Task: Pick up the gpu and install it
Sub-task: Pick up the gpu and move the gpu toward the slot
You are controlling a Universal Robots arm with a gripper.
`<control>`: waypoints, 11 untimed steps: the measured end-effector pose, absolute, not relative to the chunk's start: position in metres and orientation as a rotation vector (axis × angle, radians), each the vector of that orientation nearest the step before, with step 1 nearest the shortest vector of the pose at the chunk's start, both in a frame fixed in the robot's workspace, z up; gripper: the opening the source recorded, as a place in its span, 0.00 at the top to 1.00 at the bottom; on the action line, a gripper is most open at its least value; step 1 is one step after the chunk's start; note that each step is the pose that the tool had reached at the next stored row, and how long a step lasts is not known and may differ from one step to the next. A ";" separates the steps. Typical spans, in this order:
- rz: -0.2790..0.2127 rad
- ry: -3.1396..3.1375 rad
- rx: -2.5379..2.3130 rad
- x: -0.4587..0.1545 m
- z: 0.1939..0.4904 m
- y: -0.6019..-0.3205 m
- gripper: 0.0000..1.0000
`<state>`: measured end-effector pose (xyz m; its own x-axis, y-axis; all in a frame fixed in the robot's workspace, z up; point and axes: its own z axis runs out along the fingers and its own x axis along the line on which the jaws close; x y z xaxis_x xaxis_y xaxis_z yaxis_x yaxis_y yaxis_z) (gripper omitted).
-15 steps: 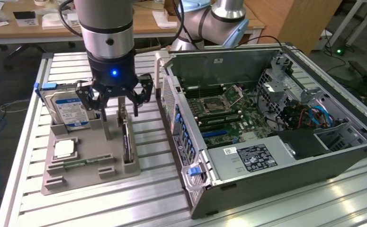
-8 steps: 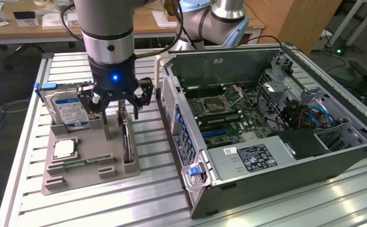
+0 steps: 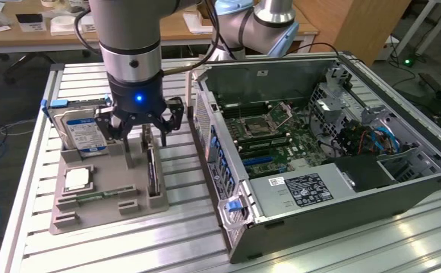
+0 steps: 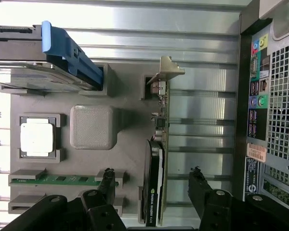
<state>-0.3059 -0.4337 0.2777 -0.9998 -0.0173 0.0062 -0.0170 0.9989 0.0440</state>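
Exterior view, left-centre of frame: the gripper [image 3: 143, 131] hangs over a grey holder tray [image 3: 91, 211] on the slatted metal table [image 3: 167, 242]. Its jaws are spread wide and grip nothing.

The gpu [image 3: 152, 169] stands on edge in a slot along the tray's side nearest the computer case [image 3: 402, 187], which lies open across the right half of the frame. In the wrist view one finger [image 4: 107, 175] sits on either side of the card, with a clear gap on both sides, and the card's metal bracket [image 4: 168, 70] is at the end away from the fingers.

Also in the tray: a blue-labelled hard drive [image 3: 79, 128], upright at the upper-left end, a square silver processor [image 3: 78, 179] and a green memory stick [image 4: 62, 179].
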 end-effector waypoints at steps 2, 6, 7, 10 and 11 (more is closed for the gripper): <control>-0.069 -3.134 0.027 -0.306 0.276 -0.434 0.28; -0.069 -3.134 0.027 -0.306 0.274 -0.434 0.28; -0.069 -3.134 0.027 -0.306 0.273 -0.434 0.28; -0.069 -3.134 0.027 -0.306 0.270 -0.434 0.28; -0.069 -3.134 0.027 -0.306 0.269 -0.434 0.28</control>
